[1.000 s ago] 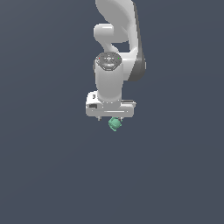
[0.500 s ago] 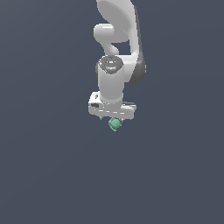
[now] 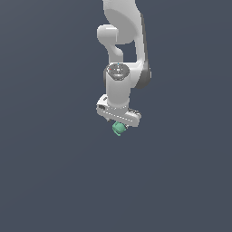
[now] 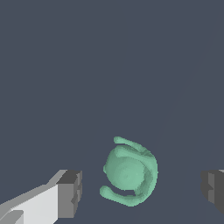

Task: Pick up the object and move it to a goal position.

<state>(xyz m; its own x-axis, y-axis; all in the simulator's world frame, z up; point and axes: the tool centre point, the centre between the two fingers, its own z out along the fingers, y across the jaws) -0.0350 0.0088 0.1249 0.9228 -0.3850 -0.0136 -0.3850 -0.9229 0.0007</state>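
Observation:
The object (image 4: 129,170) is a small mint-green rounded lump with thin curled protrusions, resting on the plain dark grey surface. In the wrist view it lies between my two dark finger pads (image 4: 70,194), with a gap on each side, the wider one toward the far pad. My gripper (image 4: 142,192) is open and touches nothing. In the exterior view the white arm hangs straight down, and the object (image 3: 118,128) peeks out just under the gripper (image 3: 119,123), whose fingers are mostly hidden behind the hand.
Only the uniform dark grey ground (image 3: 54,181) surrounds the arm. No other objects, containers or edges show in either view.
The hand has come down a little toward the object and turned slightly about its vertical axis. The object has stayed in place.

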